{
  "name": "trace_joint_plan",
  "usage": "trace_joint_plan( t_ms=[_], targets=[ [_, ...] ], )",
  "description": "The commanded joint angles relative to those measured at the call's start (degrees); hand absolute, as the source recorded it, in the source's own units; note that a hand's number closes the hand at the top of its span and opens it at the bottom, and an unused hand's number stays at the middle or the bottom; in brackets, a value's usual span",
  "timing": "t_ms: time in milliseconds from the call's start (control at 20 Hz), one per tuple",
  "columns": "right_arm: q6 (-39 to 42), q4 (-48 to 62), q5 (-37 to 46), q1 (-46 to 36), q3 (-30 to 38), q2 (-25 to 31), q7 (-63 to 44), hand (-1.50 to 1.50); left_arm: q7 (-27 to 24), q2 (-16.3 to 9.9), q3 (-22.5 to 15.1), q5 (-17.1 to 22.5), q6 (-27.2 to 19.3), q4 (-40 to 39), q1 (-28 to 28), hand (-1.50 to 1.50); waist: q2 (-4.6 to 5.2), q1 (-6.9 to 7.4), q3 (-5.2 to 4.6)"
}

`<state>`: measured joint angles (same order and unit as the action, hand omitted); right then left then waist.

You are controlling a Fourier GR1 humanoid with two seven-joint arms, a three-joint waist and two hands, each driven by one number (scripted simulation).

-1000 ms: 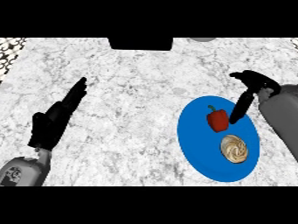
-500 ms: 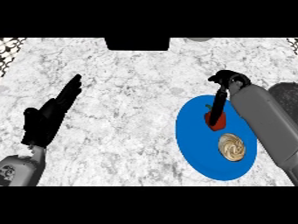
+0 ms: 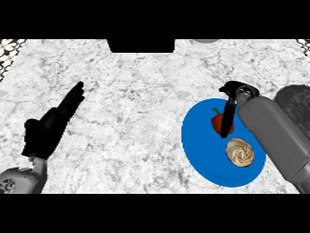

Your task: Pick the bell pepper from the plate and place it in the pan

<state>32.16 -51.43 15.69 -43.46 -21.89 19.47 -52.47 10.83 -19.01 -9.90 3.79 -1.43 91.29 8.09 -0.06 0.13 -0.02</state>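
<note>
Since the earlier frame the right hand [image 3: 232, 98] has come down over the bell pepper [image 3: 217, 122], its forearm now crossing the right side of the blue plate [image 3: 201, 154]. One dark finger lies across the pepper's right flank; whether the fingers have closed round it cannot be told, since the wrist hides them. The pepper remains on the plate's upper part, apart from the tan round item [image 3: 240, 153] lying nearer the robot. Judged from this, the grasp is being set and the lift has not begun.

The pepper's green stem shows at its upper left, so its long axis appears to run roughly away from the robot, tilted slightly left.

The dark pan [image 3: 306, 103] lies beside the plate on the marble surface [image 3: 137, 91], to the right. The left hand [image 3: 50, 127] rests open at the left.
</note>
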Motion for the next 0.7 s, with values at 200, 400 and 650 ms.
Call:
trace_joint_plan(
  t_ms=[200, 400, 650],
  targets=[
    [0.38, -0.46, 5.61, 2.78, 0.57, -3.12, -2.95, -1.5, 0.26, 1.76, 2.15, -1.29, 1.81, -0.51, 1.22, 0.0, 0.06, -0.01, 0.02],
    [-2.29, 4.84, 9.8, 3.31, 1.4, -2.96, 3.37, -1.5, 3.08, 2.34, 2.25, -2.6, 1.67, 1.67, 1.52, 0.0, 0.15, 0.35, 0.04],
    [-0.83, 6.62, 10.8, 3.34, 4.46, -6.0, 3.38, -1.5, 2.98, 3.78, 4.27, -3.23, 2.87, -1.9, 4.0, 0.0, 0.15, 0.15, 0.03]
  ],
)
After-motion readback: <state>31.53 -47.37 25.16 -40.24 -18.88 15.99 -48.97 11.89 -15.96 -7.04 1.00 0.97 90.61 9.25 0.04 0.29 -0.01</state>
